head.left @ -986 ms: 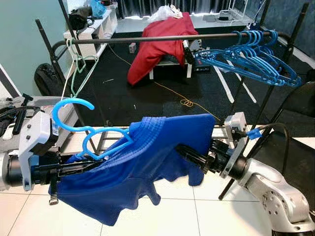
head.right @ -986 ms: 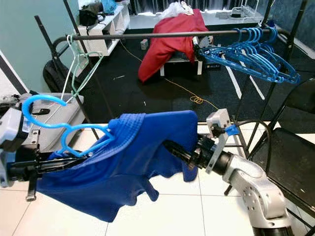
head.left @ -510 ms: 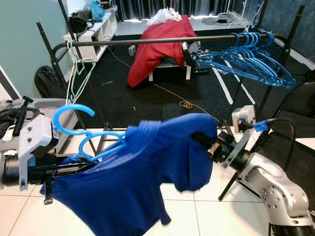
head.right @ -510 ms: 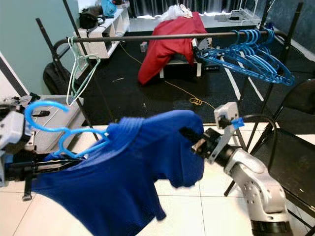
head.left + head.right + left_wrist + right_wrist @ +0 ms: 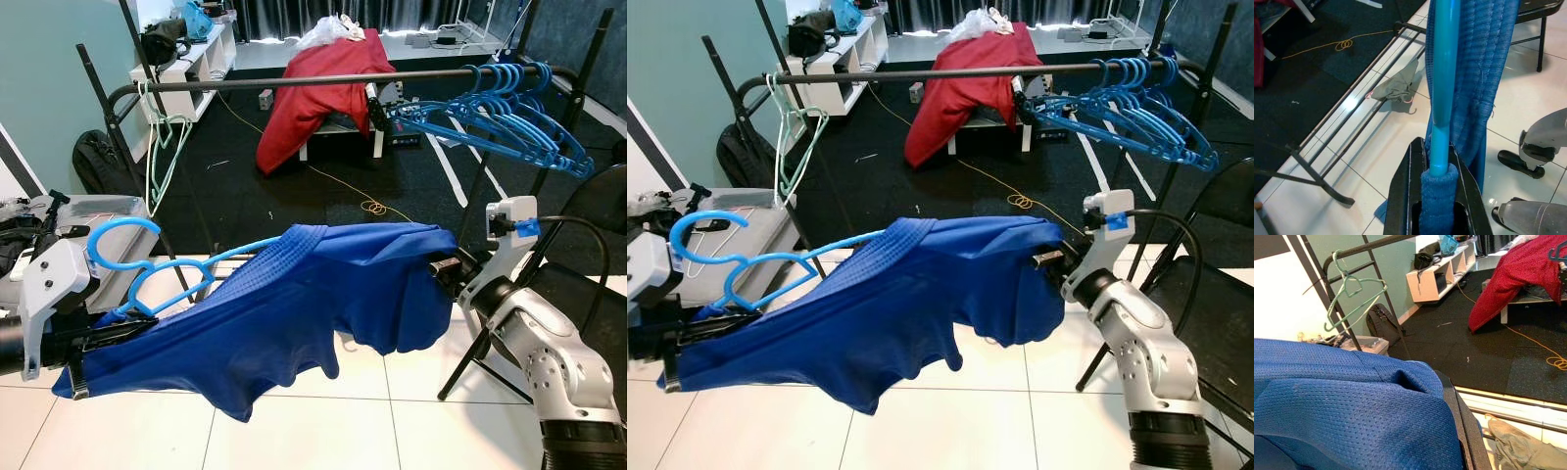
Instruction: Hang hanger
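A blue hanger [image 5: 147,279] carries a blue shirt [image 5: 294,304], spread almost level between my two arms in front of the black clothes rail [image 5: 294,80]. My left gripper [image 5: 1437,181] is shut on the hanger's arm, with shirt cloth bunched between its fingers [image 5: 1405,196]. The hanger's hook [image 5: 122,230] sticks up free at the left, well below the rail. My right gripper [image 5: 443,266] is at the shirt's right end, shut on the cloth; the shirt [image 5: 1352,406] drapes over its finger [image 5: 1464,426] and hides most of it.
Several blue hangers [image 5: 509,108] hang at the rail's right end and a green hanger [image 5: 162,137] at its left. A red cloth [image 5: 318,88] lies behind. A black chair [image 5: 588,284] stands right, a grey case [image 5: 98,211] left. A grey rag [image 5: 1396,85] lies on the low rack.
The right gripper has drawn back to the right, pulling the shirt out flat and taut. The left gripper with the hanger has shifted left and a little down.
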Controlling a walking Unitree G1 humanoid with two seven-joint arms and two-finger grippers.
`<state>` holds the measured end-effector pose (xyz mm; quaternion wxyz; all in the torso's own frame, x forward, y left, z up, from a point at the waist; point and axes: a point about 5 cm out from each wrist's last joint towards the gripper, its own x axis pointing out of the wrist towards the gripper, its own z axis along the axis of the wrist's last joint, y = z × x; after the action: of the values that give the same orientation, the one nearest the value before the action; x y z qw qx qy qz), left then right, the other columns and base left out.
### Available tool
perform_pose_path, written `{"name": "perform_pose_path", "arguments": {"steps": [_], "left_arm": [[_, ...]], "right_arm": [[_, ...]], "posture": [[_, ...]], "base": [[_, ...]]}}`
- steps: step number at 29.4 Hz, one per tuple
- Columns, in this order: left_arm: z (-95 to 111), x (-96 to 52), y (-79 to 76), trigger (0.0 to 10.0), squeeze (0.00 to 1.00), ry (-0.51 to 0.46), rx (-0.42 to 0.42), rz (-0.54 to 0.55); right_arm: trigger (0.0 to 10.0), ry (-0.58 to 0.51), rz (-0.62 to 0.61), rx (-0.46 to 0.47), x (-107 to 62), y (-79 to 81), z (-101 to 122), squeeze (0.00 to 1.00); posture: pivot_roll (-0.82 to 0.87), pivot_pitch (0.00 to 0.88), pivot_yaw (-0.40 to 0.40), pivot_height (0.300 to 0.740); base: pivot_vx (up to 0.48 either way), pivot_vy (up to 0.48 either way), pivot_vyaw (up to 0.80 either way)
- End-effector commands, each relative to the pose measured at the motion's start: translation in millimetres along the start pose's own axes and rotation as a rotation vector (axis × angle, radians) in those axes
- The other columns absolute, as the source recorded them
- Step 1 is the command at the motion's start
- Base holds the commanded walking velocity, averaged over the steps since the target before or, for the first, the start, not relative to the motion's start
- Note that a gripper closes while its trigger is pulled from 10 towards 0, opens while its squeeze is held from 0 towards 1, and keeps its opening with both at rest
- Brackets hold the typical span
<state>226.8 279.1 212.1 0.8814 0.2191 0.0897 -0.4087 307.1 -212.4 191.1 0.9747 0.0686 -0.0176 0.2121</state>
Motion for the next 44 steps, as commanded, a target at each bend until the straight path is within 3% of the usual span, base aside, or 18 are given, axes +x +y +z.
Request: {"name": "perform_pose_path", "arguments": {"steps": [1, 7, 10, 13, 15, 17, 20, 21, 22, 24, 25, 28, 29, 30, 31, 36, 43, 44], "left_arm": [[-13, -14.2, 11.6, 10.0, 0.00, 0.006, -0.067, 0.131], [-18, -20.7, 24.6, 10.0, 0.00, -0.026, -0.099, 0.275], [-26, -18.2, 44.7, 10.0, 0.00, -0.029, -0.131, 0.516], [-26, -18.2, 44.7, 10.0, 0.00, -0.029, -0.131, 0.516], [-25, 4.5, 41.5, 10.0, 0.00, -0.089, -0.164, 0.558], [-25, 4.5, 41.5, 10.0, 0.00, -0.089, -0.164, 0.558], [-11, 37.4, 35.6, 10.0, 0.00, -0.275, -0.249, 0.637], [-11, 37.4, 35.6, 10.0, 0.00, -0.275, -0.249, 0.637], [4, 57.7, 29.4, 10.0, 0.00, -0.440, -0.336, 0.662], [4, 57.7, 29.4, 10.0, 0.00, -0.440, -0.336, 0.662], [27, 90.9, 18.8, 10.0, 0.00, -0.674, -0.517, 0.692], [27, 90.9, 18.8, 10.0, 0.00, -0.674, -0.517, 0.692], [52, 116.9, 9.6, 10.0, 0.00, -0.860, -0.670, 0.692], [52, 116.9, 9.6, 10.0, 0.00, -0.860, -0.670, 0.692], [71, 131.3, 10.0, 10.0, 0.00, -0.988, -0.794, 0.703], [87, 132.8, 27.3, 10.0, 0.00, -1.080, -0.866, 0.756], [91, 121.4, 42.0, 10.0, 0.00, -1.068, -0.771, 0.793], [92, 121.4, 36.5, 10.0, 0.00, -1.007, -0.631, 0.748]], "right_arm": [[0.0, 0.021, -0.154, -0.053, -11.9, -22.7, 3, 0.00], [0.0, 0.147, -0.142, -0.088, -12.7, -17.4, -16, 0.00], [0.0, 0.193, -0.069, -0.078, -7.3, -2.8, -27, 0.00], [0.0, 0.193, -0.069, -0.078, -7.3, -2.8, -27, 0.00], [0.0, 0.180, 0.018, -0.055, 0.5, 17.3, -29, 0.00], [0.0, 0.180, 0.018, -0.055, 0.5, 17.3, -29, 0.00], [0.0, 0.163, 0.059, -0.037, 6.6, 27.9, -31, 0.00], [0.0, 0.163, 0.059, -0.037, 6.6, 27.9, -31, 0.00], [0.0, 0.156, 0.086, -0.024, 9.8, 35.7, -33, 0.00], [0.0, 0.156, 0.086, -0.024, 9.8, 35.7, -33, 0.00], [0.0, 0.147, 0.145, -0.003, 15.0, 51.8, -36, 0.00], [0.0, 0.147, 0.145, -0.003, 15.0, 51.8, -36, 0.00], [0.0, 0.144, 0.210, 0.013, 18.5, 68.6, -38, 0.00], [0.0, 0.144, 0.210, 0.013, 18.5, 68.6, -38, 0.00], [0.0, 0.165, 0.284, 0.016, 18.0, 82.3, -42, 0.00], [0.0, 0.260, 0.408, -0.020, 8.8, 96.4, -54, 0.00], [0.0, 0.351, 0.474, -0.059, -2.9, 99.0, -66, 0.00], [9.9, 0.326, 0.393, -0.046, 1.7, 89.3, -62, 0.00]], "posture": [[-0.06, 0.000, 0.065, 0.731], [-0.06, 0.000, 0.062, 0.731], [-0.05, 0.000, 0.062, 0.731], [-0.05, 0.000, 0.062, 0.731], [-0.05, 0.000, 0.057, 0.731], [-0.05, 0.000, 0.057, 0.731], [-0.05, 0.000, 0.056, 0.731], [-0.05, 0.000, 0.056, 0.731], [-0.04, 0.000, 0.054, 0.731], [-0.04, 0.000, 0.054, 0.731], [-0.04, 0.000, 0.048, 0.731], [-0.04, 0.000, 0.048, 0.731], [-0.06, 0.000, 0.051, 0.731], [-0.06, 0.000, 0.051, 0.731], [-0.07, 0.000, 0.051, 0.731], [-0.07, 0.000, 0.051, 0.731], [-0.07, 0.000, 0.054, 0.731], [-0.08, 0.000, 0.053, 0.731]], "base": [[0.000, 0.000, 0.00], [0.000, 0.000, 0.00], [0.000, 0.000, 0.00], [0.000, 0.000, 0.00], [0.000, 0.000, 0.00], [0.000, 0.000, 0.00], [0.000, 0.000, 0.00], [0.000, 0.000, 0.00], [0.000, 0.000, 0.00], [0.000, 0.000, 0.00], [0.000, 0.000, 0.00], [0.000, 0.000, 0.00], [0.000, 0.000, 0.00], [0.000, 0.000, 0.00], [0.000, 0.000, 0.00], [0.000, 0.000, 0.00], [0.000, 0.000, 0.00], [0.000, 0.000, 0.00]]}}
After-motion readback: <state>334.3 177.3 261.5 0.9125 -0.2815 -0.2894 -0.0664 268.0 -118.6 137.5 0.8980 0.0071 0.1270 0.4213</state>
